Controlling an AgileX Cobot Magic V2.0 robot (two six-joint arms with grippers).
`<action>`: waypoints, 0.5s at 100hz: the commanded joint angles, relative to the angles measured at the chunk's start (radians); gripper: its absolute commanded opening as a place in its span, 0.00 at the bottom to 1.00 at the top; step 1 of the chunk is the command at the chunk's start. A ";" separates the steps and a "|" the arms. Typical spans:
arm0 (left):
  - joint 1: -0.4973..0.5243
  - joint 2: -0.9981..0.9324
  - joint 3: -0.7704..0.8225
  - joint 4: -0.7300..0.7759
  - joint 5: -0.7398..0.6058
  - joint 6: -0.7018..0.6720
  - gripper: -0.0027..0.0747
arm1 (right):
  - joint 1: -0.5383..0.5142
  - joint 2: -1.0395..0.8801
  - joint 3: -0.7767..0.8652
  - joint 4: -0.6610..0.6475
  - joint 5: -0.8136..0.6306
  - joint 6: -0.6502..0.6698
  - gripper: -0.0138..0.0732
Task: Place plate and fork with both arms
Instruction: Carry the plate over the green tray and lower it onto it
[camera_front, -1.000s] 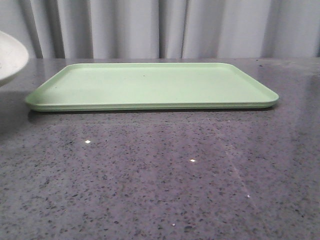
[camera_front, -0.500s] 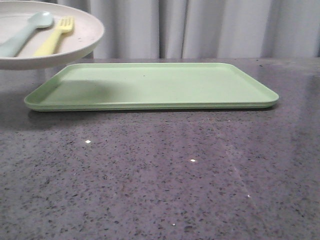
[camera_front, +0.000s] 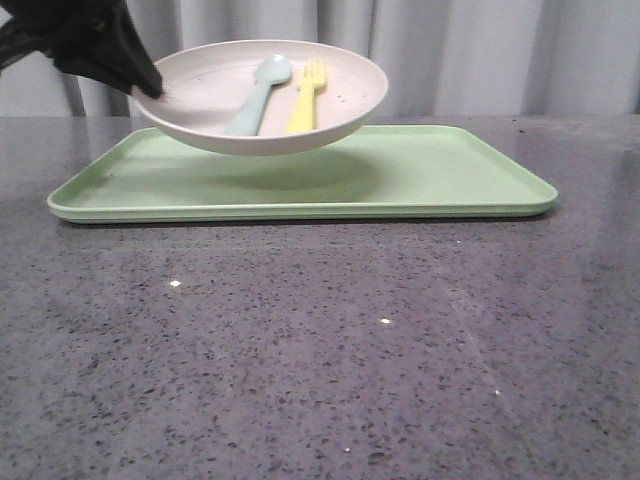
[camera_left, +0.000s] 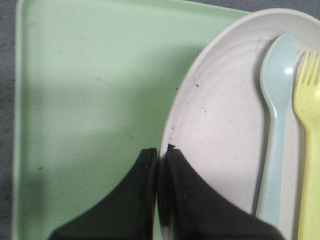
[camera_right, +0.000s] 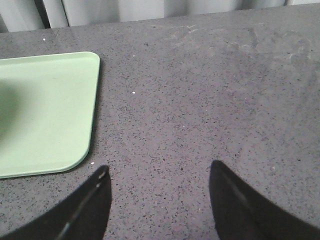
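Holding: the left gripper (camera_left: 159, 152) is clamped on the plate (camera_front: 262, 95), one finger inside the rim and one outside; in the front view (camera_front: 150, 88) it grips the plate's left edge
Plate: raised clear of the tray (camera_front: 480, 185), hanging over the tray's left half and tipped a little toward the camera; its shadow falls on the tray beneath; dark specks show near the rim in the left wrist view (camera_left: 220, 115)
Fork: the yellow fork (camera_front: 304, 95) lies inside the plate, tines pointing away from the camera; seen again at (camera_left: 309, 130)
Spoon: a pale blue spoon (camera_front: 258, 93) lies just beside the fork on its left, also in the plate (camera_left: 277, 105)
Right gripper: (camera_right: 159, 175) fingers spread apart, nothing between them; it hovers above the speckled grey table (camera_right: 200, 100), near the tray's corner (camera_right: 45, 110)
Backdrop: grey curtain (camera_front: 480, 55) behind the table
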 joint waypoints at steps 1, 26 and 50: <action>-0.030 0.002 -0.066 -0.045 -0.081 -0.035 0.01 | 0.005 0.012 -0.031 -0.009 -0.078 0.000 0.67; -0.032 0.081 -0.087 -0.089 -0.079 -0.058 0.01 | 0.005 0.012 -0.031 0.003 -0.078 0.000 0.67; -0.032 0.091 -0.087 -0.087 -0.075 -0.056 0.01 | 0.005 0.012 -0.031 0.026 -0.078 0.000 0.67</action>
